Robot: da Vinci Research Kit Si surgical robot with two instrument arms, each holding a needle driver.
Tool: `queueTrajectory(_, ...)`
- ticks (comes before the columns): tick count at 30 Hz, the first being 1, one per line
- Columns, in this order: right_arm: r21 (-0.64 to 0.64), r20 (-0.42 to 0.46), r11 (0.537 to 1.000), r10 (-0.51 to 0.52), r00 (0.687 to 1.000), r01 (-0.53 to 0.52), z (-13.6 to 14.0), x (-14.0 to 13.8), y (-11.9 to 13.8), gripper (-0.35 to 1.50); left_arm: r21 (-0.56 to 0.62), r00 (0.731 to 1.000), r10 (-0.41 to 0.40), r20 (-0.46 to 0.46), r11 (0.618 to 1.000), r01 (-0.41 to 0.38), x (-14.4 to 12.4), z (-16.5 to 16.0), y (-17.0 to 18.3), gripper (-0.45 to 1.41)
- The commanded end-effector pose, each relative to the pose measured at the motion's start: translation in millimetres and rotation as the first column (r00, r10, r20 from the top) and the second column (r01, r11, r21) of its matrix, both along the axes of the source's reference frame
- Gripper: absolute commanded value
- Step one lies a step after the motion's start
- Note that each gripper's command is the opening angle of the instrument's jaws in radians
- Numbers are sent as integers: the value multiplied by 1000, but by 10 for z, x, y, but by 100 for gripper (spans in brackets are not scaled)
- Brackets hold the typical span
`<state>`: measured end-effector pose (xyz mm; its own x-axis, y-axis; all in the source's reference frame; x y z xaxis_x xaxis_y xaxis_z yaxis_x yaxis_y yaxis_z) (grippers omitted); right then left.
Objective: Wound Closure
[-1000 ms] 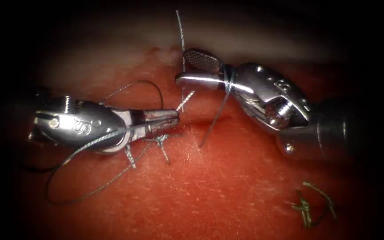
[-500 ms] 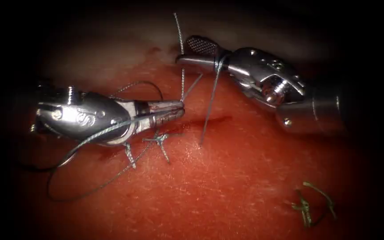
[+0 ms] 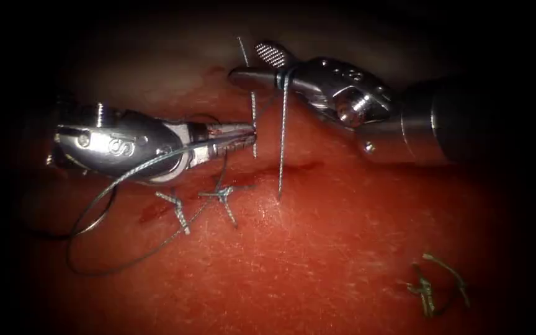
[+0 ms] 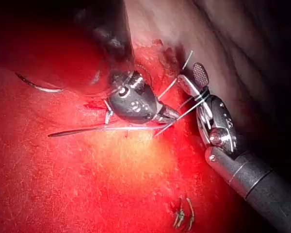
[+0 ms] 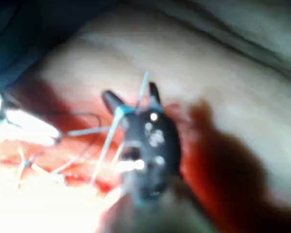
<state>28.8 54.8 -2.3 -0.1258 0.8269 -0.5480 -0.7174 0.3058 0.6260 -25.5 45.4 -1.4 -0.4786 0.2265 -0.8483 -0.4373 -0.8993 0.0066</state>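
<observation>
Since a second ago the right tool (image 3: 252,65) has risen and swung toward the far edge of the tissue (image 3: 317,248), its shaft flattening, and the thread (image 3: 282,142) wrapped round its lower jaw has been drawn from a slant into a nearly upright line. That strand drops from the jaws to enter the tissue just below the cut (image 3: 293,167), right of the two finished stitches (image 3: 221,201). Jaws of this tool stand parted, gripping nothing; the thread only loops round them. The left tool (image 3: 249,133) has lifted slightly and is clenched on the thread running up to the loop round the right tool, a short free tail standing upright beside the right tool's jaws. So the free tail lies just left of the looped strand, both running near vertical, and the left tool is the nearer to it. Slack thread curls in a wide loop (image 3: 94,248) toward the tissue's near left. I cannot make out the needle for certain. Cut thread ends (image 3: 432,285) lie at the near right corner
</observation>
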Motion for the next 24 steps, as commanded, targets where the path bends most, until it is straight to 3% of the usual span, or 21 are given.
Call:
queueTrajectory(1, 22, -15, 1000, 7, 1000, -7, 11, 8, -5, 110, 2, 1000, 1, 1, 1000, -1, -5, 7, -5, -35)
queueTrajectory(7, 49, -26, 998, 27, 999, -26, 17, 13, -1, 110, 7, 1000, -2, -1, 1000, 2, -6, 8, -6, -35)
queueTrajectory(18, 147, -55, 989, 6, 998, 2, 40, 31, -17, 106, 13, 1000, -1, -3, 1000, 1, -5, 9, -8, -35)
queueTrajectory(22, 161, -76, 987, -7, 997, 20, 40, 34, -20, 96, 14, 1000, 0, -5, 1000, 0, -4, 10, -9, -35)
queueTrajectory(24, 168, -89, 985, -20, 996, 35, 37, 36, -23, 56, 14, 1000, 2, -4, 1000, -2, -3, 10, -10, -35)
